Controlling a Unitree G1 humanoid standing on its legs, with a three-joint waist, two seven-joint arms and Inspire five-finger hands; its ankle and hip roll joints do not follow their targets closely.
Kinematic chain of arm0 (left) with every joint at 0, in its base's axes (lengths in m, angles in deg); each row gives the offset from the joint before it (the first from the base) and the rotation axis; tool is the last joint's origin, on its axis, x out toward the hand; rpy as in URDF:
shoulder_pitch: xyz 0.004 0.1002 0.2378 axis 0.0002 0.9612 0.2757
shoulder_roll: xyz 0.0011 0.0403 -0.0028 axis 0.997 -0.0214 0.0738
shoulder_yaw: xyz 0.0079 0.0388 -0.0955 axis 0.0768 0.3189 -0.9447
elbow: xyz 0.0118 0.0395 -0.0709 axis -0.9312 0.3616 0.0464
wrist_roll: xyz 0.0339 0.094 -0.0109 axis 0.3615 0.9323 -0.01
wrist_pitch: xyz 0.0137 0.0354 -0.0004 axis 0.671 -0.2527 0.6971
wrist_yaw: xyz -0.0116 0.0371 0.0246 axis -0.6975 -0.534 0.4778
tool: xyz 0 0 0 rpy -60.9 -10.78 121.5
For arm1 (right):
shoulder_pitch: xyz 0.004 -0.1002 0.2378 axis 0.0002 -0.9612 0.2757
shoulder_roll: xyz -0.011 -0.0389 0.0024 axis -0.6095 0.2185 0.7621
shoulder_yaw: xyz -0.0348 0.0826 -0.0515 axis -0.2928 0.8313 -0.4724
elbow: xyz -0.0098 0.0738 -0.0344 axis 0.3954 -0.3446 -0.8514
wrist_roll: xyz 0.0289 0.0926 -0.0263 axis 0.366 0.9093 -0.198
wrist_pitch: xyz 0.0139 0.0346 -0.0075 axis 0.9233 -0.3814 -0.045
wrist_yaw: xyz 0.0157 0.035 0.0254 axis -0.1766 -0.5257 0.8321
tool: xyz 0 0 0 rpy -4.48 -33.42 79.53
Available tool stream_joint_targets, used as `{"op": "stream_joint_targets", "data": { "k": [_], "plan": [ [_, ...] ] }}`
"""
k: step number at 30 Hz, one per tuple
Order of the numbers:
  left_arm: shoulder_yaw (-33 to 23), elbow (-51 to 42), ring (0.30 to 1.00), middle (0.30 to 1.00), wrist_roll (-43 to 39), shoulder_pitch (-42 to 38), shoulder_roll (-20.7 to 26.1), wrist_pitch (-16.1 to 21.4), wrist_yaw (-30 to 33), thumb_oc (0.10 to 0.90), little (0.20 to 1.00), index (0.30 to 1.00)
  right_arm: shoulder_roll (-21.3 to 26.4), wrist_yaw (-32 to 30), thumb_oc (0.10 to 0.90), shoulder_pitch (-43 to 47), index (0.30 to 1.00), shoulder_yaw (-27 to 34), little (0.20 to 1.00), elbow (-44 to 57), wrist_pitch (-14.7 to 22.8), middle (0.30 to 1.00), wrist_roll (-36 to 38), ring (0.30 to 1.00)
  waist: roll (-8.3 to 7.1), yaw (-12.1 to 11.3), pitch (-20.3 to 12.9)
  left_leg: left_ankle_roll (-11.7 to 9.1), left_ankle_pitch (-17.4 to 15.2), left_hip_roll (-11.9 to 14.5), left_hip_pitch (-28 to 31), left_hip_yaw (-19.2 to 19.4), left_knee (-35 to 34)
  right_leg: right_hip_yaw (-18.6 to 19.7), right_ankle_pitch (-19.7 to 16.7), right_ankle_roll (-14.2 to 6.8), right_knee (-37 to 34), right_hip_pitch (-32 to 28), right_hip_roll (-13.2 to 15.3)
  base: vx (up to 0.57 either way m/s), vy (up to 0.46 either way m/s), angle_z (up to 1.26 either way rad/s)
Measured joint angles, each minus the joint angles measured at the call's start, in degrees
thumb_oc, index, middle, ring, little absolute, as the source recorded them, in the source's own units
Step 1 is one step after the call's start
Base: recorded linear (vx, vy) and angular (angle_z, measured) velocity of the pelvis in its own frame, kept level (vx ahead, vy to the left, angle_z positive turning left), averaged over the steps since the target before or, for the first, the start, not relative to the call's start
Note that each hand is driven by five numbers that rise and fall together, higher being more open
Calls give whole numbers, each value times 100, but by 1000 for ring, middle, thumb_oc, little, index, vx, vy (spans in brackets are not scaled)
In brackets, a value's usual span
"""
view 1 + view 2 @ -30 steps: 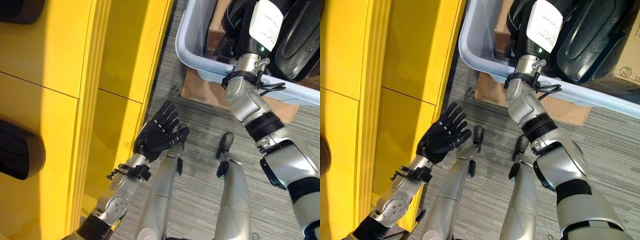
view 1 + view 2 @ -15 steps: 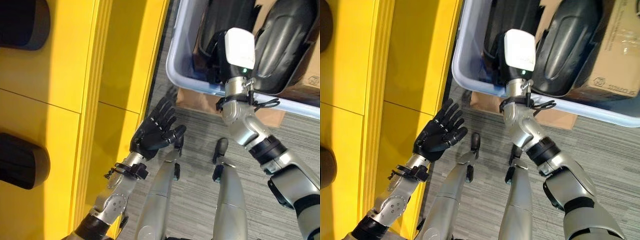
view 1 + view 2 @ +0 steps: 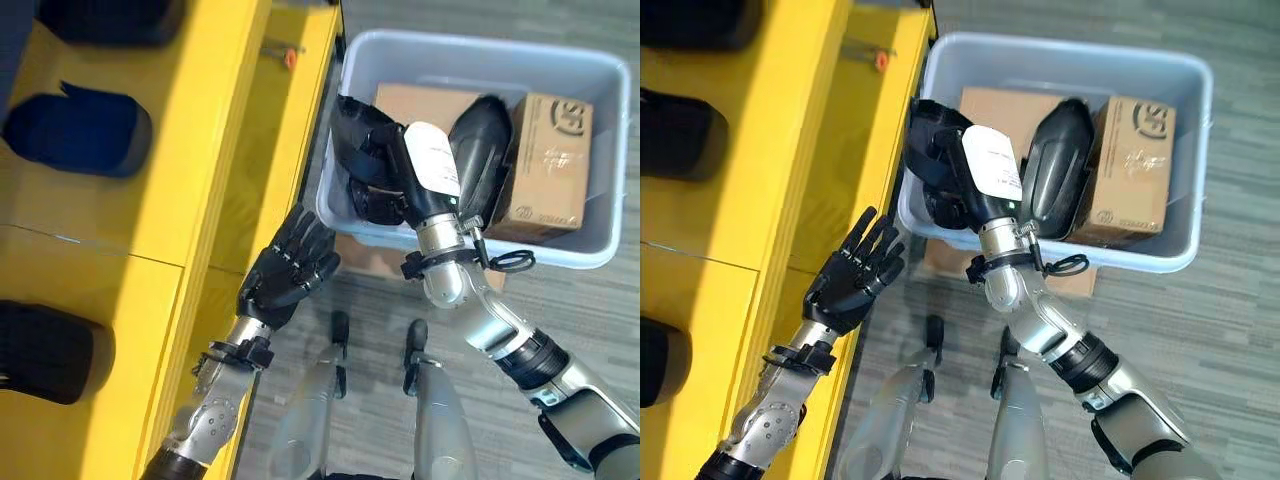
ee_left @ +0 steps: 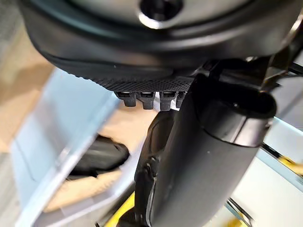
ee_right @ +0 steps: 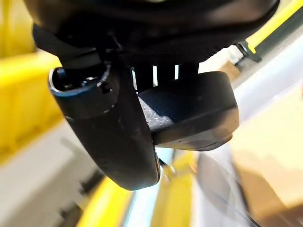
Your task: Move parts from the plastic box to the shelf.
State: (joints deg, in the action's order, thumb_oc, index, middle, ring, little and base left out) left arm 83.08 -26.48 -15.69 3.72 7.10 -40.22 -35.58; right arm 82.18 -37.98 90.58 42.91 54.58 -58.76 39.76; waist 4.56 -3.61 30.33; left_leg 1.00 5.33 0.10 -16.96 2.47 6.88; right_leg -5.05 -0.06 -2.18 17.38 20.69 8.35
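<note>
1. The right hand [image 3: 385,175] is at the left end of the grey plastic box [image 3: 600,75], its fingers and thumb curled round a black part [image 5: 189,113], which it holds just above the box's near left corner.
2. The right wrist view shows the thumb across the front of that part and the fingers over its top edge.
3. The left hand [image 3: 285,275] hangs in the air between the yellow shelf [image 3: 200,130] and the box, fingers spread and straight, holding nothing.
4. In the box there are a second black part [image 3: 480,150] lying lengthwise, a cardboard carton [image 3: 550,160] to its right, and a flat cardboard sheet [image 3: 420,100] behind.
5. On the shelf to the left lie dark parts: one [image 3: 75,130] far up, another [image 3: 45,350] nearer.
6. More cardboard [image 3: 365,262] lies on the grey carpet under the box's near edge.
</note>
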Motion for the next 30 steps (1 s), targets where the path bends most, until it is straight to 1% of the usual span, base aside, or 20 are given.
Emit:
{"op": "stream_joint_targets", "data": {
  "k": [3,4,8,10,14,16,18,19,20,22,23,24,26,28,29,30],
  "plan": [
    [-46,-13,1000,1000,98,-15,-2,-5,-147,900,1000,1000,18,-9,400,-1,300,195,300,237,81,300,17,300,-8,41,-7,-4,8,10,208,1,-116,4,-22,-17,-152,-226,-28,65,-17,-3],
    [-42,-26,1000,1000,104,-15,-3,-11,-172,900,1000,1000,22,-12,400,-1,300,303,300,318,93,300,19,300,-8,39,-7,-2,7,17,274,3,-134,-1,-66,6,-213,-317,-37,71,3,-2],
    [-29,-21,1000,1000,263,-31,-17,-18,-171,900,1000,1000,56,-24,400,-51,300,433,300,406,20,300,197,300,-12,64,-12,33,-13,57,580,23,-222,-1,-157,-30,-464,-698,-102,76,11,-5],
    [-36,-23,1000,1000,277,-20,-16,-14,-210,900,1000,1000,63,-39,400,-293,300,598,300,412,1,300,301,300,-22,74,-23,-10,-22,85,855,21,-319,-21,-165,-27,-647,-1009,-142,37,17,-2],
    [-48,-28,1000,1000,323,-11,-30,-15,-297,900,1000,1000,150,-161,400,-500,300,754,300,429,-17,300,541,300,-27,107,-26,-22,-68,94,982,30,-338,-18,-172,-30,-758,-1169,-160,32,47,-2],
    [-60,-29,1000,1000,458,24,-32,-22,-326,900,1000,1000,153,-255,400,-747,300,964,300,442,-14,300,745,300,-36,189,-32,-17,-80,89,1139,37,-389,-19,-175,-35,-861,-1348,-163,51,148,-2],
    [-60,-36,1000,1000,488,57,-41,-134,-447,900,1000,1000,158,-275,400,-1120,300,1241,300,619,57,300,917,300,-46,192,-36,-21,-83,86,1391,46,-501,-15,-191,-57,-968,-1589,-171,7,178,-4],
    [-92,-39,1000,1000,497,197,-40,-151,-630,900,1000,1000,162,-415,400,-1345,300,1315,300,803,173,300,923,300,-127,269,-104,-19,-113,86,1510,51,-544,4,-189,-60,-1061,-1725,-177,-63,245,-4],
    [-92,-38,1000,1000,559,198,-38,-202,-681,900,1000,1000,164,-436,400,-1374,300,1357,300,912,215,300,922,300,-167,331,-132,-19,-123,79,1510,56,-544,9,-195,-64,-1079,-1731,-174,-85,286,-5],
    [-23,-20,1000,1000,937,66,5,-450,-917,900,1000,1000,223,-480,400,-1393,300,1551,300,1144,363,300,910,300,-221,368,-177,-13,-124,68,1522,113,-542,60,-243,-89,-1118,-1739,-165,-111,324,-14],
    [99,3,1000,1000,1110,2,17,-521,-1043,900,1000,1000,229,-517,400,-1397,300,1639,300,1231,408,300,905,300,-244,385,-231,9,-140,49,1554,182,-539,122,-278,-110,-1141,-1738,-149,-103,306,-23],
    [178,12,1000,1000,1186,-27,21,-549,-1088,900,1000,1000,227,-524,400,-1397,300,1673,300,1269,415,300,904,300,-233,363,-265,18,-147,52,1559,202,-544,143,-278,-116,-1145,-1743,-151,-54,188,-18],
    [532,39,1000,1000,1366,-117,31,-714,-1301,900,1000,1000,232,-598,400,-1457,300,1716,300,1317,497,300,901,300,-254,516,-530,63,-180,-44,1538,211,-562,191,-336,-196,-1252,-1748,-76,-132,301,-10],
    [868,157,1000,1000,1531,-237,37,-722,-1359,900,1000,1000,197,-621,400,-1583,300,1713,300,1308,532,300,896,300,-233,566,-756,128,-182,-147,1606,295,-633,343,-437,-272,-1364,-1762,2,-226,264,-25],
    [908,185,1000,1000,1570,-246,38,-722,-1387,900,1000,1000,195,-621,400,-1598,300,1691,300,1300,532,300,896,300,-235,592,-815,153,-196,-165,1612,340,-644,395,-458,-275,-1414,-1764,21,-199,147,-28],
    [932,237,1000,1000,1568,-237,34,-723,-1406,900,1000,1000,186,-621,400,-1694,300,1693,300,1298,554,300,893,300,-244,651,-935,197,-186,-237,1610,392,-672,457,-570,-322,-1555,-1781,32,-215,121,-26]
  ]
}}
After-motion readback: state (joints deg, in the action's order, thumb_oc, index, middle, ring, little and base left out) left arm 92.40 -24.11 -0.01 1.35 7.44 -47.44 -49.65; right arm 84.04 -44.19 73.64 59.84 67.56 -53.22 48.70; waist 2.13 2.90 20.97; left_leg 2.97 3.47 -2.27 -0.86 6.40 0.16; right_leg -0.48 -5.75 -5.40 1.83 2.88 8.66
